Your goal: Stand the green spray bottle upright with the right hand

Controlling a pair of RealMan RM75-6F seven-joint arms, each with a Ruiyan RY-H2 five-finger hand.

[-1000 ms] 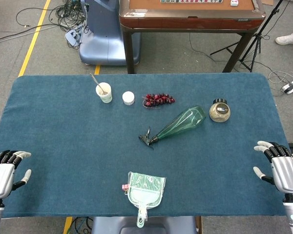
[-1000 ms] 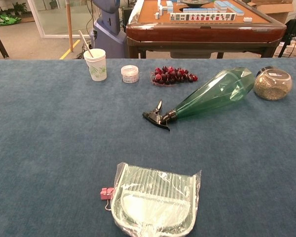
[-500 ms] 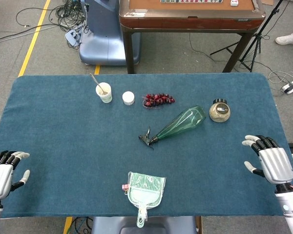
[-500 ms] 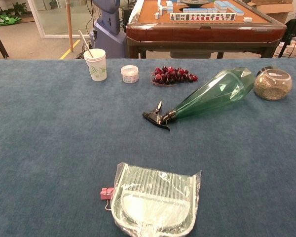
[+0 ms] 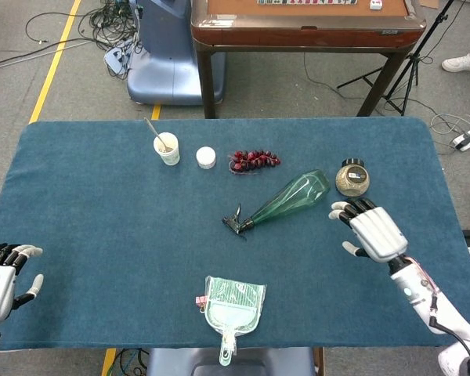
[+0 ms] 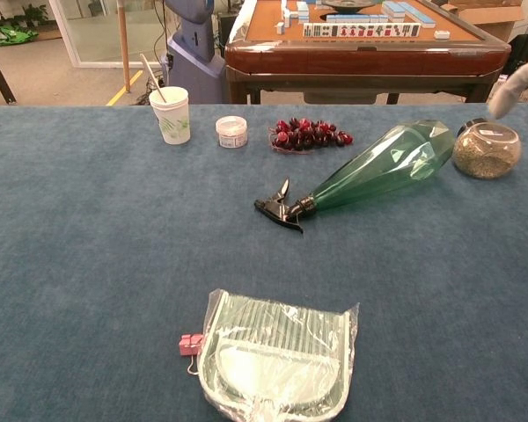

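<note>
1. Nothing done yet: the bottle (image 5: 288,199) lies on its side mid-tabletop, nozzle toward the left.
2. My right hand (image 5: 374,232) hovers beside its fat end, fingers spread, holding nothing.
3. Left: grasp, tip upright.

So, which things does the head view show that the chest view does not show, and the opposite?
Only the head view shows the whole right hand, open beside the bottle's wide end, and the left hand at the table's near left edge. Only the chest view shows most of the tiles on the wooden table behind. Both show the green spray bottle lying on its side, the grapes, paper cup, round jar and dustpan.
</note>
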